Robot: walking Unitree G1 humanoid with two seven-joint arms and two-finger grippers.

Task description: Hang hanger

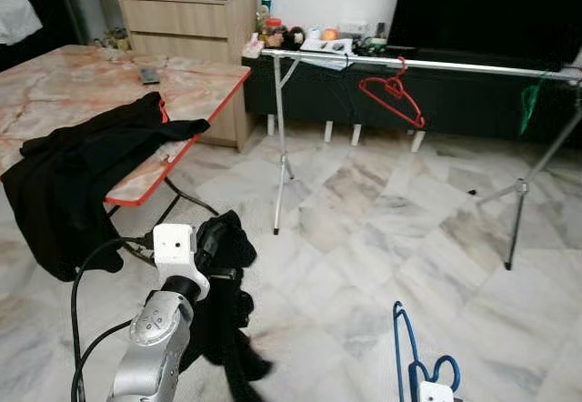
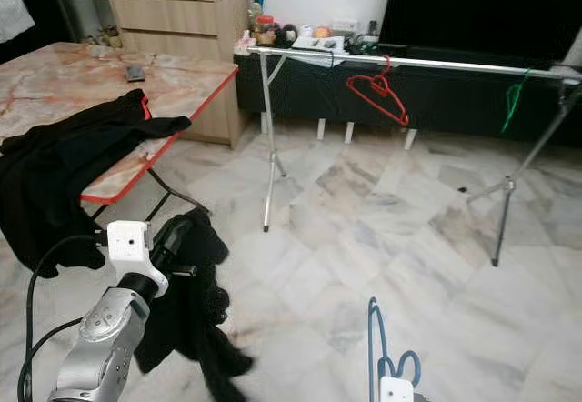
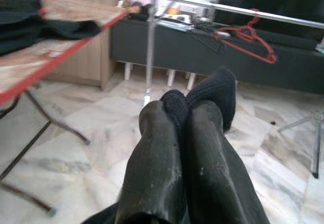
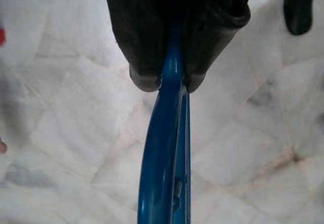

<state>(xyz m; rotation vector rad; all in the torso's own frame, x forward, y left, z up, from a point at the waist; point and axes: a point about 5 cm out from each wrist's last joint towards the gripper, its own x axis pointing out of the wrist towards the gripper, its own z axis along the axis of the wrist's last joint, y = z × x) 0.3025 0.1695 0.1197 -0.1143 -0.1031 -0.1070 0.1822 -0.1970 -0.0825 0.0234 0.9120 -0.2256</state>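
Note:
My right gripper [image 4: 172,79] is shut on a blue hanger [image 4: 164,153], which stands up from the bottom right of the left eye view [image 1: 400,343], low over the floor. My left gripper [image 3: 182,113] is shut on a black garment [image 1: 223,306] that droops down to the marble floor at my lower left. Ahead, a silver clothes rail [image 1: 427,62] runs across on tripod legs. A red hanger [image 1: 393,93] hangs tilted near its middle and a green hanger [image 1: 530,102] near its right end.
A marble-top table [image 1: 195,79] with a red edge stands at the left, and another black garment [image 1: 82,161] is draped over its corner. Behind the rail are a dark TV console [image 1: 455,102] and a wooden dresser [image 1: 186,20]. The rail's legs [image 1: 280,161] splay onto the floor.

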